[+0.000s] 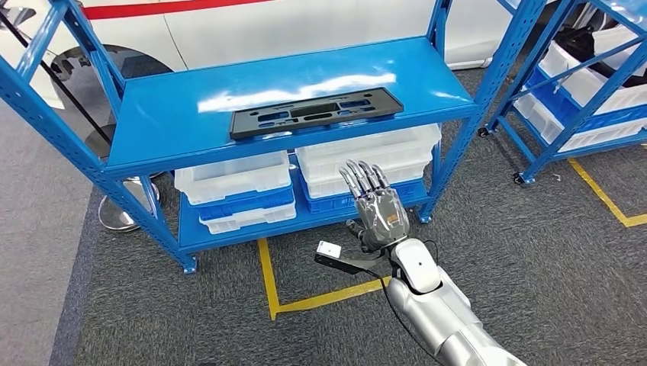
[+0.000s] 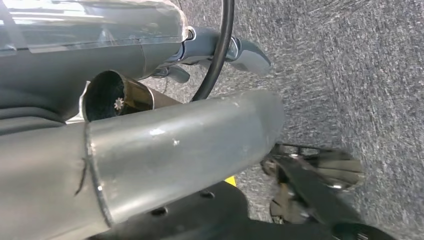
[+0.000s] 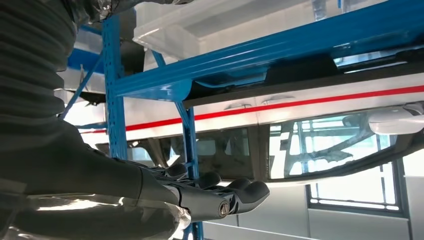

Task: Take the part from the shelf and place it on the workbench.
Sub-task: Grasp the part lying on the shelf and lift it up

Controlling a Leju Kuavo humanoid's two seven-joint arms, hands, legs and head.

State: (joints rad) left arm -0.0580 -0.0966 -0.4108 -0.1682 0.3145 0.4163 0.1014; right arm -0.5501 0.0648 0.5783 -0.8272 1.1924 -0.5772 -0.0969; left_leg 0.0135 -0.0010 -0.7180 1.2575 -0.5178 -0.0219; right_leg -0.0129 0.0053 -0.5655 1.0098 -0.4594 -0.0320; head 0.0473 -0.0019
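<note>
- Right hand [image 1: 379,204] was raised before the blue shelf [image 1: 168,114], fingers straight and slightly apart, empty, short of the black part [image 1: 314,113].
- Right wrist view showed a red-striped white vehicle [image 3: 310,107] behind the shelf.
- Left hand: pose could not be told.

Open shelf top [image 1: 168,114] around part [image 1: 314,113] (uprights [image 1: 503,57] flanking)

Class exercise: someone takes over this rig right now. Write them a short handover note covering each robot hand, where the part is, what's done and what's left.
Right robot hand: raised in front of the shelf, fingers extended and apart, holding nothing.
Left robot hand: hanging low over the carpet, blurred in its wrist view; state unclear.
Part: black flat panel lying on the shelf's top deck, near the front edge, untouched.
Done: robot faces the shelf, right robot hand lifted below the part.
Left: reach up, grasp the part, lift it off, carry it to the workbench, set it down.
</note>
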